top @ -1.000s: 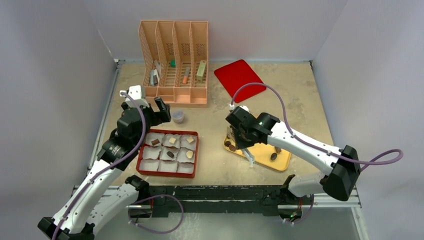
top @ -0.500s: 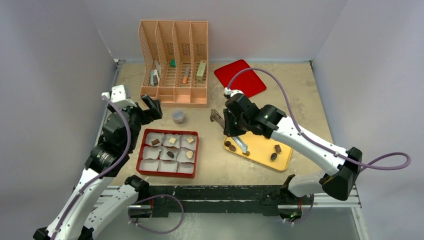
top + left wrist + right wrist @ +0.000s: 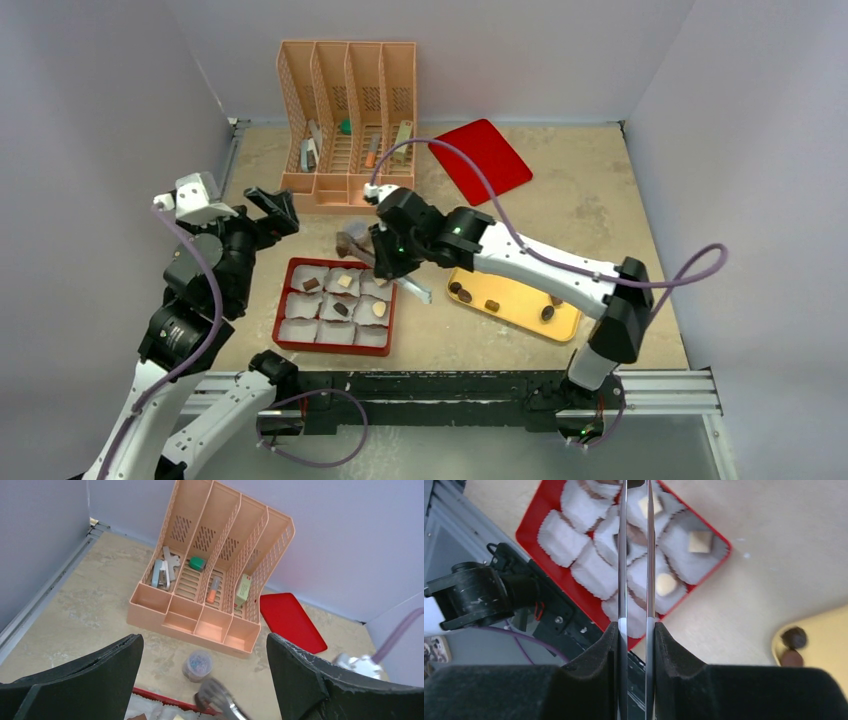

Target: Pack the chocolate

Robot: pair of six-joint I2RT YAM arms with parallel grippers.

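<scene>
Over the red box's (image 3: 533, 519) far edge, right gripper (image 3: 636, 630) is clamped narrow on tweezers (image 3: 624, 555). The held chocolate piece (image 3: 209, 696) looks blurred, and is cut off in the right wrist view. Other chocolates (image 3: 341, 309) sit in paper cups (image 3: 298, 328) and on the yellow tray (image 3: 520, 300). Left gripper (image 3: 202, 645) is spread wide, well apart.

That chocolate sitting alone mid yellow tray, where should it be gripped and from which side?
Pinch the chocolate with the tongs across its opposite sides, straight down from above: it lies low on the yellow tray, apart from the other pieces, so its flanks are free.
</scene>
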